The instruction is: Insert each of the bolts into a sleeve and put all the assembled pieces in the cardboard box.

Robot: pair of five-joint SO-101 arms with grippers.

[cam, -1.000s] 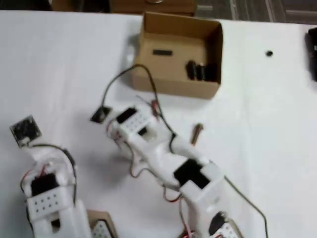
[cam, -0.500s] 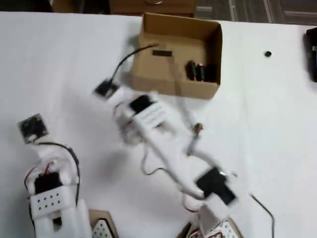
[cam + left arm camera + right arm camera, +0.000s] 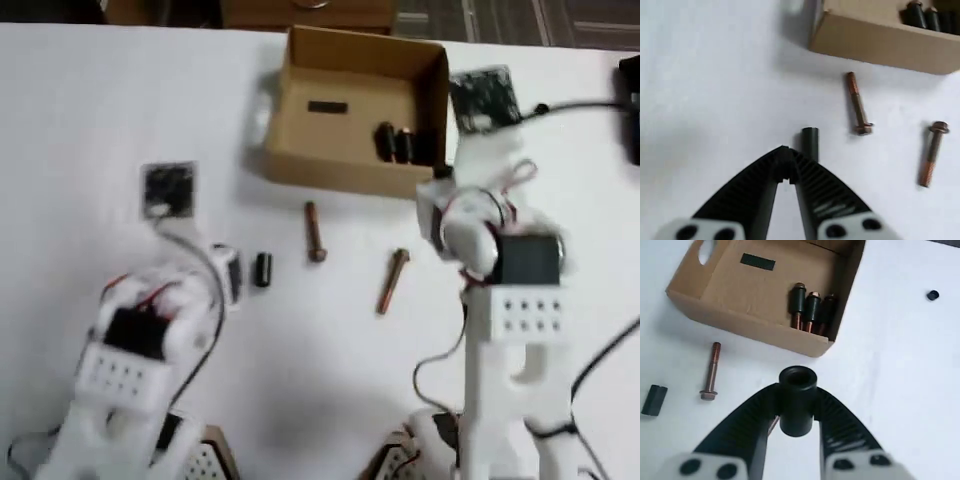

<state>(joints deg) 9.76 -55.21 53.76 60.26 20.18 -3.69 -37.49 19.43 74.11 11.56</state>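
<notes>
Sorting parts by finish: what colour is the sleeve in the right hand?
Black. The short black cylindrical sleeve shows best in the right wrist view.

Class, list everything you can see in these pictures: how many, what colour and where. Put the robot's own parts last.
table: one, white, under everything.
box: one, brown cardboard, at the far middle of the table.
assembled pieces: three, copper bolts in black sleeves, side by side in a corner of the box.
patch: one, black, on the box floor.
bolts: two, copper, loose on the table in front of the box.
sleeve: one, black, lying beside the bolts.
small piece: one, black, alone on the table, off to one side of the box.
held sleeve: one, black, upright.
left gripper: black, shut, empty.
right gripper: black, shut on the held sleeve.
</notes>
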